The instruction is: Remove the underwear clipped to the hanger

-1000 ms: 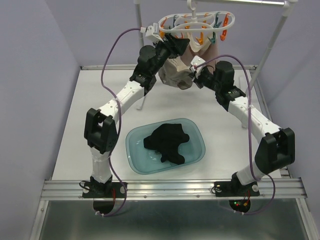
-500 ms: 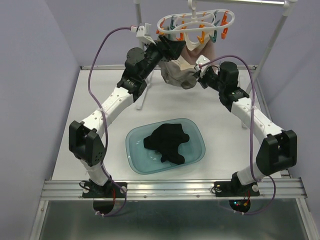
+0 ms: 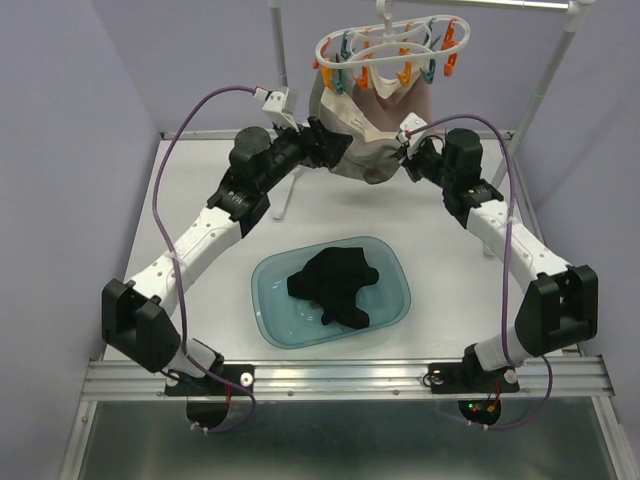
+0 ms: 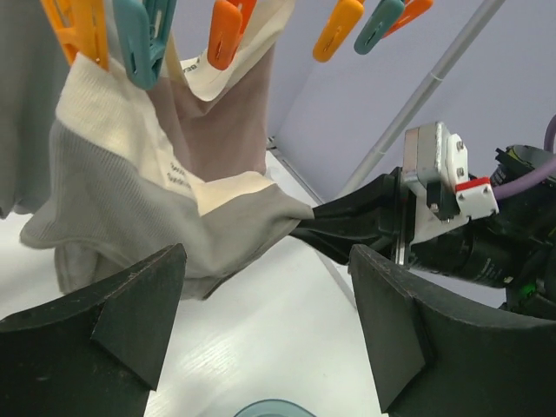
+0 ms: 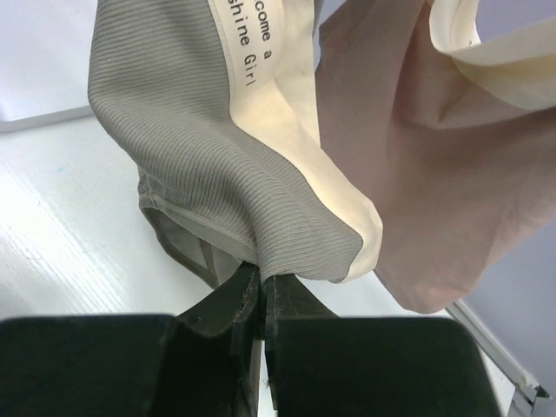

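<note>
— Where was the hanger [image 3: 390,45] found?
— It hung above the 12 o'clock end of the tabletop [image 3: 440,265]. Orange and teal clothespins [image 4: 143,35] held the cream waistbands of two garments: a grey pair [image 3: 365,150], and a pink pair [image 5: 417,174] behind it.
— And the tools?
— The right tool [image 5: 262,287] was pressed together, pinching a fold at the lower edge of the grey pair, on the garment's 3 o'clock side. The cloth was drawn out toward it. The left tool [image 4: 265,261] stood spread wide on the garment's 9 o'clock side and held nothing. The grey cloth lay just ahead of its fingers; contact could not be confirmed.
— Was any underwear off the hanger?
— One black pair [image 3: 335,285] lay crumpled in the teal basin [image 3: 258,290]. The basin sat mid-tabletop, toward 6 o'clock, and was well apart from both tools.
</note>
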Controlling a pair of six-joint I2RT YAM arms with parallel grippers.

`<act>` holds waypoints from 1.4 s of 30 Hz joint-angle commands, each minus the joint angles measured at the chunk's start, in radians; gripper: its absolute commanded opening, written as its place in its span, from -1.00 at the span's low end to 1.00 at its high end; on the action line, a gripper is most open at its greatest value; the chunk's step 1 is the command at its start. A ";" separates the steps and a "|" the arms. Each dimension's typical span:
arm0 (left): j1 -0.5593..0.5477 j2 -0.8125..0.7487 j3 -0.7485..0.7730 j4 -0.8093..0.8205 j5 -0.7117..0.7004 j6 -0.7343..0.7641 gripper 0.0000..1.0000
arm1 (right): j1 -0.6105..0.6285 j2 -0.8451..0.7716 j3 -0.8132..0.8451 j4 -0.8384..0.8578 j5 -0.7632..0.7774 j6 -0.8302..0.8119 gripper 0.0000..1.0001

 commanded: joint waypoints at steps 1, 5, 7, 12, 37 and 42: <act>0.060 -0.092 -0.038 0.037 0.050 0.032 0.76 | -0.012 -0.049 -0.032 0.024 0.012 0.039 -0.99; 0.149 -0.082 -0.030 0.066 0.132 -0.020 0.75 | -0.012 -0.059 -0.043 0.011 0.018 0.041 -0.99; 0.192 -0.065 -0.013 0.080 0.160 -0.054 0.75 | -0.015 -0.062 -0.044 0.005 0.023 0.042 -0.99; 0.238 0.038 0.108 0.098 0.248 -0.092 0.74 | -0.018 -0.078 -0.060 -0.001 0.021 0.048 -0.99; 0.255 0.460 0.600 0.075 0.360 -0.176 0.57 | -0.024 -0.121 -0.077 -0.013 0.007 0.068 -0.99; 0.253 0.485 0.634 0.071 0.357 -0.178 0.55 | -0.024 -0.125 -0.077 -0.013 0.003 0.070 -0.99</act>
